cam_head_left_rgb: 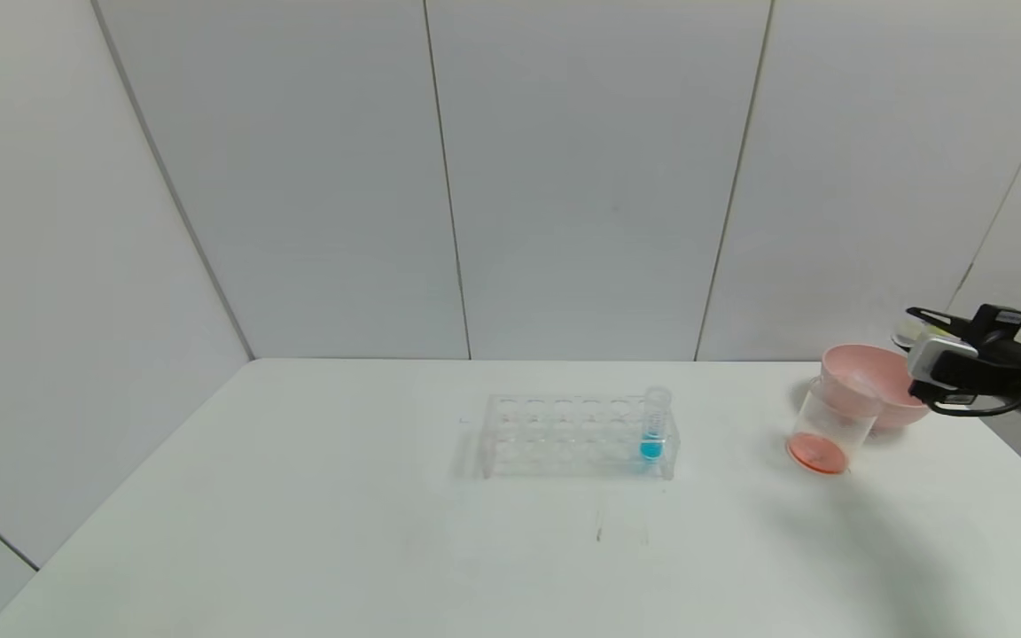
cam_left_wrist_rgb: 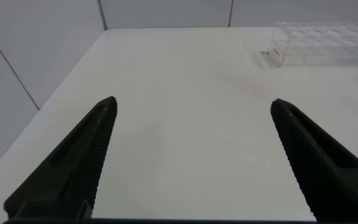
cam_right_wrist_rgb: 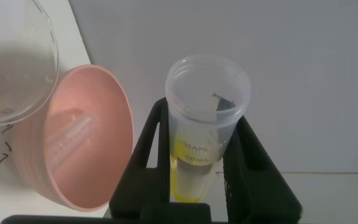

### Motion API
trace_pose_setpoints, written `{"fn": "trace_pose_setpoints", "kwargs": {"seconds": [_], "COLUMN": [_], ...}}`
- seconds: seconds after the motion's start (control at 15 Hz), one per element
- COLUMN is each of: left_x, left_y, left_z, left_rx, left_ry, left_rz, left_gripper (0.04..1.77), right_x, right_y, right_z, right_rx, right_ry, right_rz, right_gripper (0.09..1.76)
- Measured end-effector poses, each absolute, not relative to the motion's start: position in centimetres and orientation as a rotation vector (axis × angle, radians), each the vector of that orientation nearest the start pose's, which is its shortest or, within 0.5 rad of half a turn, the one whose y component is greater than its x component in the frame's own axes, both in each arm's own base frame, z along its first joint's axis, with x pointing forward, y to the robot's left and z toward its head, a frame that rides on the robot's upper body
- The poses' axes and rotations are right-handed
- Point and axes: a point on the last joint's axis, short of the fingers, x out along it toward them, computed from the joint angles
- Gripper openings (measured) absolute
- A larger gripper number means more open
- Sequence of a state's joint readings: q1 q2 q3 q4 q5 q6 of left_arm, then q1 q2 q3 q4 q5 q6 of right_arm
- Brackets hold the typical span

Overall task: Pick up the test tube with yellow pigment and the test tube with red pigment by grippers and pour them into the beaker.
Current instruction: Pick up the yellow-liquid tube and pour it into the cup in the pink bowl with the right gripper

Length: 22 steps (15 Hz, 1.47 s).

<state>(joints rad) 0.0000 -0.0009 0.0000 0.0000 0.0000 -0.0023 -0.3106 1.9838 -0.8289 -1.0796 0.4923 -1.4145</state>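
Beside the beaker (cam_head_left_rgb: 827, 425), a pink bowl (cam_head_left_rgb: 874, 383) crowds.

Even, diffuse white light fills all three views, bright but not harsh. On the desk (cam_head_left_rgb: 298, 532) the shadows are faint and soft-edged: a pale one left of the rack (cam_head_left_rgb: 577, 436) and a broad grey smear in front of the beaker (cam_head_left_rgb: 825, 430). The wall seams lean outward toward the head view's top. In the right wrist view the pink bowl (cam_right_wrist_rgb: 82, 137) looks slightly soft, and the tube (cam_right_wrist_rgb: 202, 124) carries no strong glare.
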Motion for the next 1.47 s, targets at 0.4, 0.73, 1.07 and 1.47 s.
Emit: {"fn": "trace_pose_setpoints", "kwargs": {"seconds": [0.4,0.73,1.07,1.47], "left_x": [-2.29,-2.29,-2.29,-2.29], "left_y": [0.0,0.0,0.0,0.0], "left_z": [7.55,7.54,7.55,7.55], "left_rx": [-0.003,-0.003,-0.003,-0.003], "left_ry": [-0.001,0.0,-0.001,-0.001], "left_rz": [0.0,0.0,0.0,0.0], "left_gripper": [1.76,1.76,1.76,1.76], "right_x": [34.47,34.35,34.39,34.37], "right_y": [-9.86,-9.81,-9.15,-8.98], "right_z": [13.46,13.2,13.46,13.44], "right_rx": [-1.474,-1.508,-1.56,-1.618], "right_ry": [-0.079,-0.051,-0.098,-0.11], "right_rz": [0.194,0.177,0.161,0.155], "right_gripper": [0.54,0.54,0.54,0.54]}}
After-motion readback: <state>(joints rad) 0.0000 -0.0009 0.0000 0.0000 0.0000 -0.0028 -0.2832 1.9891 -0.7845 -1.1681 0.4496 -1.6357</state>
